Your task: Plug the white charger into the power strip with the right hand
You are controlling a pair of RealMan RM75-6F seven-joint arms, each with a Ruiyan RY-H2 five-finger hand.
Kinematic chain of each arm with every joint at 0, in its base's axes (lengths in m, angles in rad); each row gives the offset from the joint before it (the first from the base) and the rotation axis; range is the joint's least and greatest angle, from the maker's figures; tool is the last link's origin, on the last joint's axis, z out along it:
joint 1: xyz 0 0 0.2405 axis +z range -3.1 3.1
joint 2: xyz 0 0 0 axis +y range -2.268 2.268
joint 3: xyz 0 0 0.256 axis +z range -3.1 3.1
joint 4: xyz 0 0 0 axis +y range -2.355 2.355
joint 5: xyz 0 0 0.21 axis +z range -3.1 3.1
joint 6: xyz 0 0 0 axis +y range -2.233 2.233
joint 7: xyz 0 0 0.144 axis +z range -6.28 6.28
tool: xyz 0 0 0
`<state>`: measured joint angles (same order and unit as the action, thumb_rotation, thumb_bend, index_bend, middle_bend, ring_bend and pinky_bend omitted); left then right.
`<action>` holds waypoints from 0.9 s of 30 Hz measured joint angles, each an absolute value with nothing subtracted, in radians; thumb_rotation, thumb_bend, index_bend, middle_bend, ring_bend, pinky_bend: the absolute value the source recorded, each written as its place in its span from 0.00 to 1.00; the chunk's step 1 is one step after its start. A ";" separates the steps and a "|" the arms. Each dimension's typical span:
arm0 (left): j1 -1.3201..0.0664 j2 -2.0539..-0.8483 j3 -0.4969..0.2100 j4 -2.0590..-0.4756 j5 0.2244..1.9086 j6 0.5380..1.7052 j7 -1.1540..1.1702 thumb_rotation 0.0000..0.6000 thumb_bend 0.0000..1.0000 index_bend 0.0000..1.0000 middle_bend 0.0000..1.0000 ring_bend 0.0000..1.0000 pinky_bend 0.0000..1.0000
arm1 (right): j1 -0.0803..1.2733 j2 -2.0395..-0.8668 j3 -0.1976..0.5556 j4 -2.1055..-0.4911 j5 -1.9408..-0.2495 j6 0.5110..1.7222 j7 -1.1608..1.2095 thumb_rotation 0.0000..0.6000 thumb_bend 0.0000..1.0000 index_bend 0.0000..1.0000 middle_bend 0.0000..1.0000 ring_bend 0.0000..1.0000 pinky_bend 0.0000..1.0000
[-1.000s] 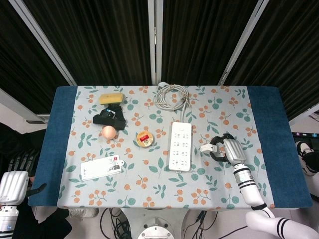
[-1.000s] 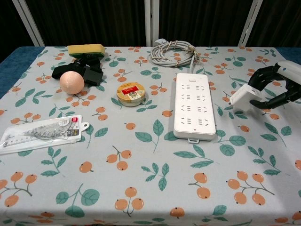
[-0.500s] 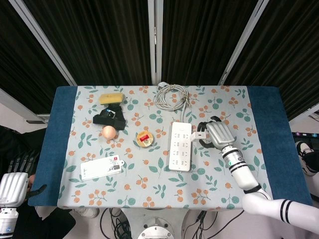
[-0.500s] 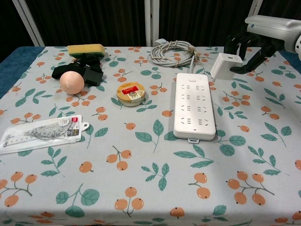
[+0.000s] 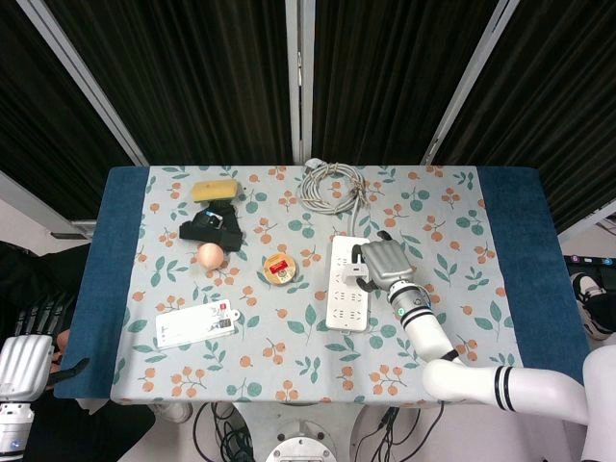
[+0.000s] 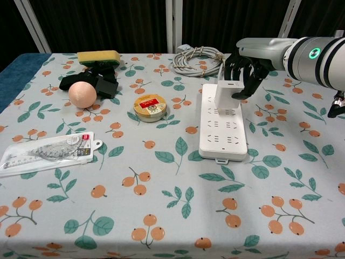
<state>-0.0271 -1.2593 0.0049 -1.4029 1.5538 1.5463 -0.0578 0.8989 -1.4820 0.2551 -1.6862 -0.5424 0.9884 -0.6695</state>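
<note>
The right hand (image 6: 243,73) has swung in from the right edge of the frame to centre-right, carrying the white block-shaped charger (image 6: 226,93) pinched in its dark fingers. A second ago it held the charger low beside the table's right side; now the charger stands upright over the upper sockets of the long white plastic power strip (image 6: 222,135), apparently touching it. Transport looks finished; aligning the prongs and pressing down likely remains. The left hand (image 5: 24,361) waits idle at lower left, its fingers' state unclear.
</note>
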 measured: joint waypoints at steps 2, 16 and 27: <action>-0.027 -1.262 0.005 -1.397 1.554 1.546 -0.063 1.00 0.09 0.02 0.02 0.00 0.00 | 0.906 -1.484 0.249 -1.688 -0.531 1.000 -0.677 1.00 0.59 0.81 0.64 0.43 0.10; -0.027 -1.273 0.004 -1.376 1.551 1.542 -0.081 1.00 0.09 0.02 0.02 0.00 0.00 | 0.945 -1.521 0.232 -1.650 -0.507 1.024 -0.677 1.00 0.59 0.81 0.64 0.43 0.07; -0.026 -1.279 0.004 -1.368 1.550 1.540 -0.086 1.00 0.09 0.02 0.02 0.00 0.00 | 0.958 -1.533 0.219 -1.635 -0.498 1.024 -0.673 1.00 0.59 0.81 0.64 0.43 0.06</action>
<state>-0.0261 -1.2788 0.0045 -1.3678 1.5499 1.5401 -0.0861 0.9583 -1.5333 0.2195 -1.6346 -0.4979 1.0245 -0.6735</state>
